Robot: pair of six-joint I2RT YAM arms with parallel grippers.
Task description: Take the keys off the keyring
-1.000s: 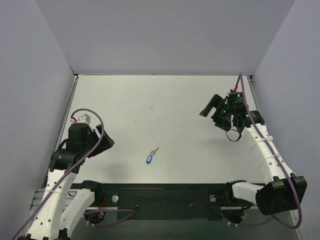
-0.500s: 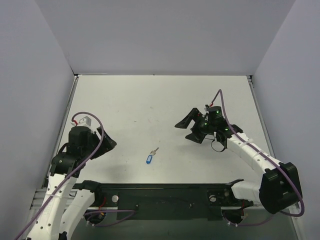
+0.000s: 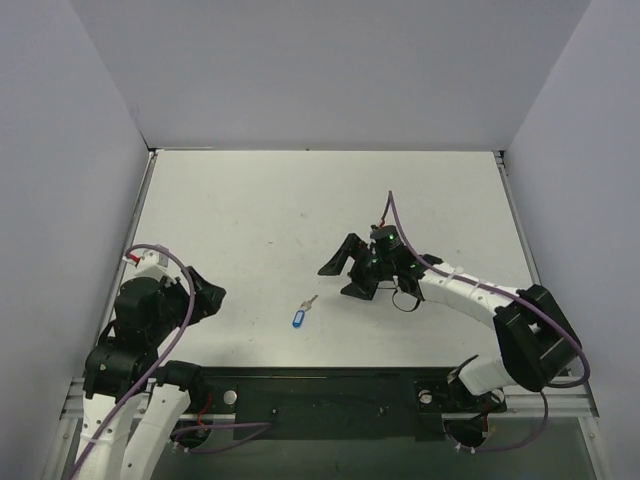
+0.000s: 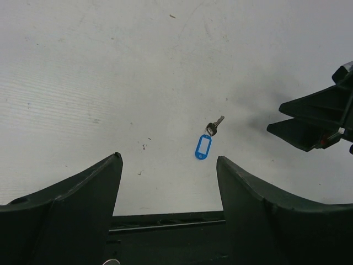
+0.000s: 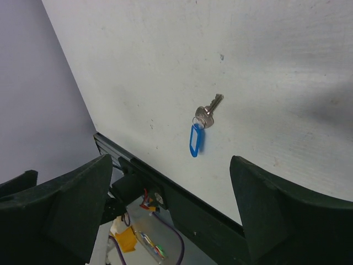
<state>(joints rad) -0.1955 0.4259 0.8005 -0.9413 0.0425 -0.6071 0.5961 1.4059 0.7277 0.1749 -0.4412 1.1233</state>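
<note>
At the left, the left gripper [image 3: 207, 296] hangs high over the near left part of the table [image 3: 250, 200], its jaws spread wide and holding nothing. Right of it, near the table's front edge and between the two arms, lie the key [image 3: 312, 301] and the keyring [image 3: 297, 319], flat on the surface. The key is joined to the ring and points away toward the far right, while the blue tag [image 4: 203, 147] trails toward the near left. Just right of the key, the right gripper [image 3: 334, 281] hovers, apart from it, jaws parted and empty, pointed toward the key.
</note>
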